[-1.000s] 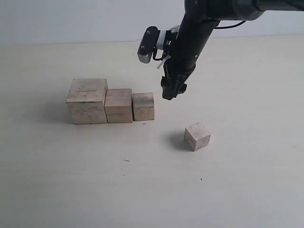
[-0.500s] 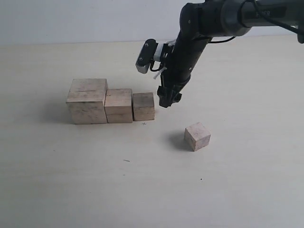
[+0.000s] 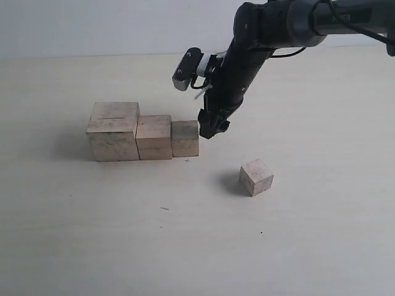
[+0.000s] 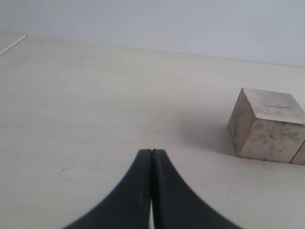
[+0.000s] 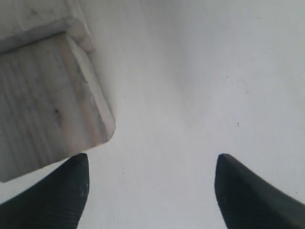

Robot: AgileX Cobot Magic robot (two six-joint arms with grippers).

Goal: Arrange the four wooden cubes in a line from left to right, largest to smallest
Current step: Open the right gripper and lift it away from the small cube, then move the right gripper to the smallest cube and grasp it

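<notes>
Three of the four wooden cubes stand in a row on the table: the largest cube (image 3: pixel 113 131) on the left, the second cube (image 3: pixel 154 137) beside it, and the third cube (image 3: pixel 185 138) touching that one. The smallest cube (image 3: pixel 256 177) sits alone, turned at an angle, to the front right. My right gripper (image 3: pixel 210 128) hangs low against the third cube's right side. In the right wrist view it (image 5: pixel 150 186) is open and empty, one finger next to the third cube (image 5: pixel 43 100). My left gripper (image 4: pixel 152 157) is shut and empty, with the largest cube (image 4: pixel 267 126) ahead of it.
The pale table (image 3: pixel 123 234) runs back to a light wall (image 3: pixel 92 24). The right arm (image 3: pixel 259 37) reaches in from the upper right, with its wrist camera (image 3: pixel 185 69) above the row. The left arm does not show in the exterior view.
My right gripper has moved down and to the left, up to the third cube's right side. That cube has slid slightly left against the second cube. The smallest cube has not moved.
</notes>
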